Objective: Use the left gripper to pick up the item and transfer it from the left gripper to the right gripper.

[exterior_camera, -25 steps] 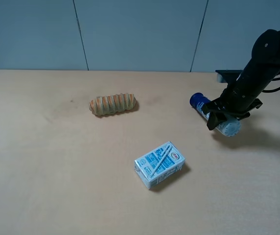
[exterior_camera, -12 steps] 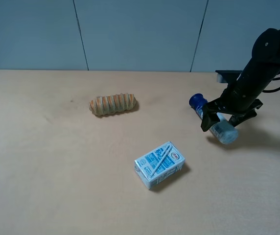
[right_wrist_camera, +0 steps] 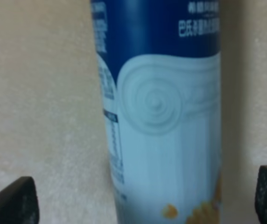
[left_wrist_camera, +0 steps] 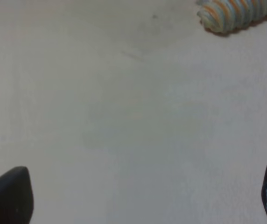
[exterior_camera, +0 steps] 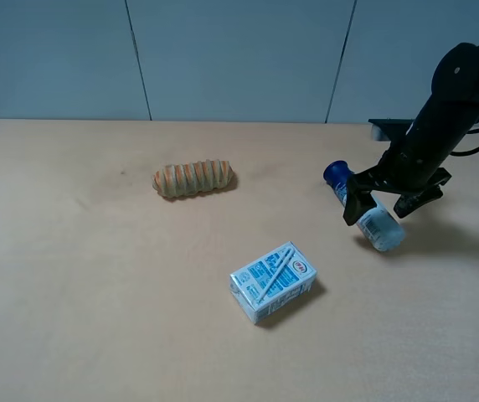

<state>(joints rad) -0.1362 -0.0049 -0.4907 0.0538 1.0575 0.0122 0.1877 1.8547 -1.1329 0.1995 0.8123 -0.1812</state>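
Observation:
The item, a slim bottle [exterior_camera: 380, 228] with a dark blue cap and white body, lies on its side on the table at the right. My right gripper [exterior_camera: 379, 211] hangs over its middle, open, one finger on each side of it. In the right wrist view the bottle [right_wrist_camera: 159, 116] fills the space between the two fingertips [right_wrist_camera: 12, 203], which stand wide apart and clear of it. My left gripper [left_wrist_camera: 140, 200] is open and empty over bare table; it is out of the exterior high view.
A striped tan bread roll [exterior_camera: 193, 178] lies left of centre and also shows in the left wrist view [left_wrist_camera: 238, 14]. A blue-and-white carton [exterior_camera: 273, 281] lies near the front middle. The tan table [exterior_camera: 97, 293] ends at a grey wall behind.
My right gripper was shut on the bottle one second ago. It has opened, and the bottle has settled lower onto the table between the fingers.

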